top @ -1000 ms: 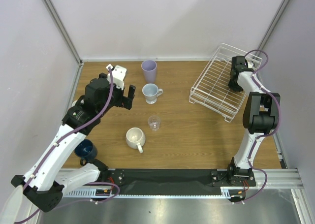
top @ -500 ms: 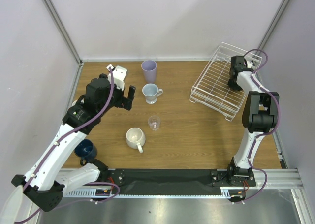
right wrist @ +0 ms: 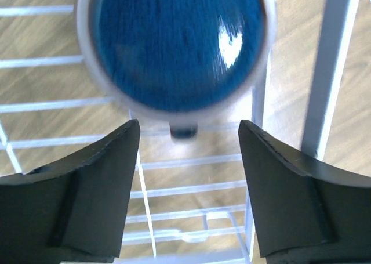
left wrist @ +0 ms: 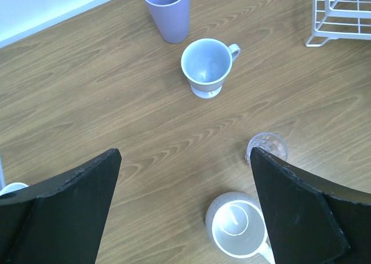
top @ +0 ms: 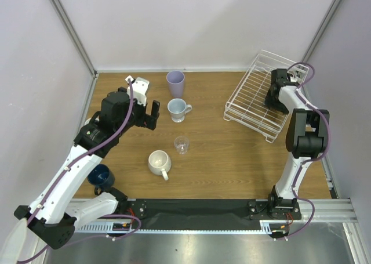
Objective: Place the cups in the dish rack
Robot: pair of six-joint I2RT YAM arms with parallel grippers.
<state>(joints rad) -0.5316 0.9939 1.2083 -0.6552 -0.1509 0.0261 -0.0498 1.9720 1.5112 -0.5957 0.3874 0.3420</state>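
The right gripper [right wrist: 189, 130], fingers spread and pinching nothing, hangs over the white wire dish rack [top: 250, 99] at the far right corner of the wooden table [top: 232, 159]. Just past its fingertips is a cup [right wrist: 179, 43] with a glossy deep-blue inside and a pale rim. The wrist view is blurred, so the cup only appears to sit on the rack's wires, and a dark stub below its rim may be a handle.

In the overhead view, the other cups stand to the left of the rack, well apart from it. Farthest back is a tall lavender tumbler [top: 175, 83]. Just in front of it is a pale blue-white footed mug [top: 178, 109], upright with its handle turned toward the rack. Nearer the arms come a small clear glass [top: 182, 144] and then a cream mug [top: 158, 162]. Farthest from the rack, a navy cup [top: 101, 176] peeks out from under the left arm.

The left gripper [left wrist: 185, 159] hovers above the table left of the blue-white mug, its fingers opened wide and holding nothing.
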